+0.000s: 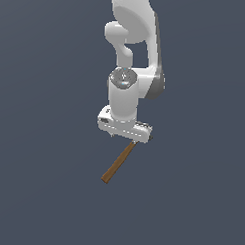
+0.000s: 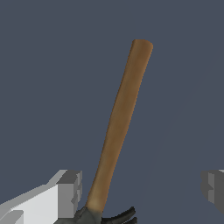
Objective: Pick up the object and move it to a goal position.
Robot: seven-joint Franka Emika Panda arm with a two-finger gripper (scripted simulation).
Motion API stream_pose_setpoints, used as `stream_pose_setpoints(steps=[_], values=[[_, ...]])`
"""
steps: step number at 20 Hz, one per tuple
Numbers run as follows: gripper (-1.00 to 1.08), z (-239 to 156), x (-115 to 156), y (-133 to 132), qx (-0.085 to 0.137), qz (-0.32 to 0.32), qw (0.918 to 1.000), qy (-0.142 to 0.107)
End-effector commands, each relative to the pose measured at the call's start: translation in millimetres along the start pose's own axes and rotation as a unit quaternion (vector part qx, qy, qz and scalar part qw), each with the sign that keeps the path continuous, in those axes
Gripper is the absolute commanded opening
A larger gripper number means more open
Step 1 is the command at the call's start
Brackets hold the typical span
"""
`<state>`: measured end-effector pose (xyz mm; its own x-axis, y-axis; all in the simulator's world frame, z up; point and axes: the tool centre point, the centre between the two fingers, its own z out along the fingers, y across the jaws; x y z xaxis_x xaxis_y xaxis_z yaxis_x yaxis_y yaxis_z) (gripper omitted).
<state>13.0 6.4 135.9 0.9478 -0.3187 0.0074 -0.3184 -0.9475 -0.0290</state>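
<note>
The hammer (image 1: 118, 163) lies on the dark grey floor, its brown wooden handle pointing toward the exterior view's lower left. Its dark head is hidden under the hand there. In the wrist view the handle (image 2: 118, 122) runs long and straight, and the dark metal head (image 2: 107, 216) shows at the picture's edge. My gripper (image 1: 130, 138) hovers low over the head end. It is open: the two grey fingertips (image 2: 70, 192) stand far apart in the wrist view, with the gripper (image 2: 142, 189) straddling the handle's base. The handle lies close beside one fingertip, far from the other.
Only the plain dark grey floor (image 1: 47, 192) surrounds the hammer. The white arm (image 1: 126, 89) rises straight above the hand. No other objects or goal marker show.
</note>
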Motion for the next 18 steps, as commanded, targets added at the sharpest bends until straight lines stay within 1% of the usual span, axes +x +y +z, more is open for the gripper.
stream_pose_setpoints(steps=[1, 5, 10, 18], values=[[1.0, 11, -1, 0, -0.002, 0.035, 0.9994, -0.001], [1.0, 29, -3, -1, -0.005, 0.09, 0.996, -0.002], [1.0, 48, -6, 0, -0.009, 0.147, 0.9891, -0.002], [1.0, 65, -9, 1, -0.014, 0.203, 0.9792, -0.001]])
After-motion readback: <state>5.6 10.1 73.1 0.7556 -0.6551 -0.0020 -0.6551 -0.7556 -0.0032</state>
